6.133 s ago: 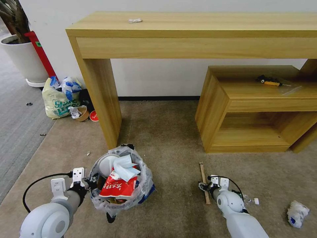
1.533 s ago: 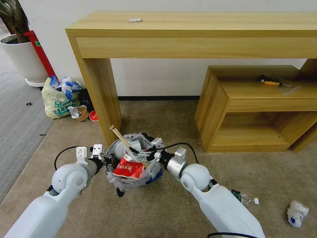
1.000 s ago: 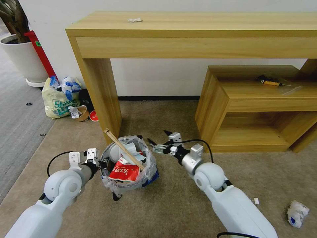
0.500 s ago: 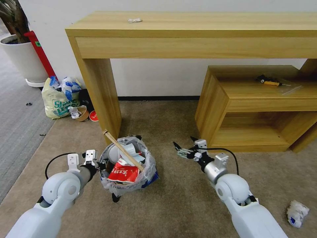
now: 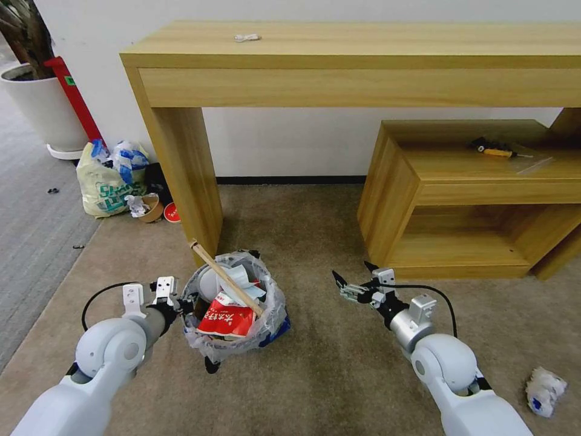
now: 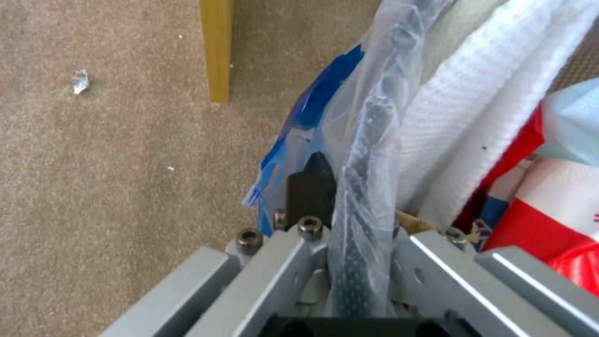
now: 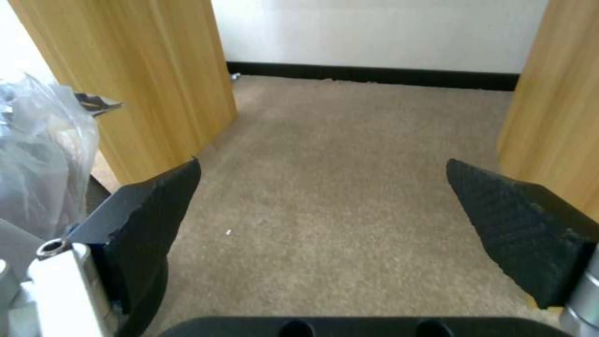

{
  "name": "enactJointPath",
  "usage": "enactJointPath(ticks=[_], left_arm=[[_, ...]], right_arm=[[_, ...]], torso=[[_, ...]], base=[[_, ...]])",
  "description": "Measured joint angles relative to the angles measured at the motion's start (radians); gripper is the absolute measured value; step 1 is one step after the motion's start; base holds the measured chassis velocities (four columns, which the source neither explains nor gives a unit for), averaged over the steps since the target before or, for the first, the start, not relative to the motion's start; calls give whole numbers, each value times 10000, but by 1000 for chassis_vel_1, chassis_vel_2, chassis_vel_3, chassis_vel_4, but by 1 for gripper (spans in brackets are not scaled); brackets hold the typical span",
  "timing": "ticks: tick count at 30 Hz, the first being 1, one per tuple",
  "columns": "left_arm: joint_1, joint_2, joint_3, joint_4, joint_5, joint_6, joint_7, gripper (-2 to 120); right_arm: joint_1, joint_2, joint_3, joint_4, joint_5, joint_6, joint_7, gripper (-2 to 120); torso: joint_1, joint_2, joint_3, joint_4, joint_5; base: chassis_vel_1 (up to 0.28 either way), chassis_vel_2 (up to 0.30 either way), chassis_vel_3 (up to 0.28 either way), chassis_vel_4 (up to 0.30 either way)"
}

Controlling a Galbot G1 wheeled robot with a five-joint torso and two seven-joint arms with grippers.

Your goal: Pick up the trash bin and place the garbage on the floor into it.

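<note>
Head view: left gripper (image 5: 184,301) pinches trash bin (image 5: 237,312) rim beside the table leg (image 5: 184,175); right gripper (image 5: 354,283) spread, empty, right of bin. Liner probably slippery; crumpled paper (image 5: 544,390) light, grip mid-body.

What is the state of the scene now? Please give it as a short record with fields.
left gripper: shut on the trash bin, clamped on its rim
right gripper: open, empty, above the floor, to the right of the bin
wooden stick: in the bin, leaning out over its rim
garbage left: crumpled paper on the carpet at far right
</note>
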Motion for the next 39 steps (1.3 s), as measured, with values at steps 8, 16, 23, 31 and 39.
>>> enactJointPath(ticks=[8, 16, 23, 31, 39], left_arm=[[26, 13, -46, -1, 36, 0, 110, 0], [31, 6, -50, -2, 70, 0, 190, 0], [35, -43, -23, -7, 107, 0, 202, 0], [84, -181, -8, -14, 299, -1, 313, 0], [172, -205, -83, -38, 335, 0, 365, 0]], right_arm=[[-553, -28, 401, 83, -153, 90, -138, 100], [-797, -78, 662, 101, -161, 155, -179, 100], [-1014, -229, 867, -20, -233, 282, -304, 100], [-1346, -490, 1180, -403, -291, 339, -357, 100], [-2097, -892, 1827, -1222, -321, 546, -501, 100]], torso=[[1, 0, 0, 1, -2], [2, 0, 2, -6, 2], [2, 0, 1, 2, -1], [2, 0, 1, 2, 2], [2, 0, 0, -1, -3]], base=[[-81, -70, 94, 77], [-202, -200, 196, 184], [-148, -166, 144, 158], [-141, -148, 160, 147], [-72, -62, 56, 55]])
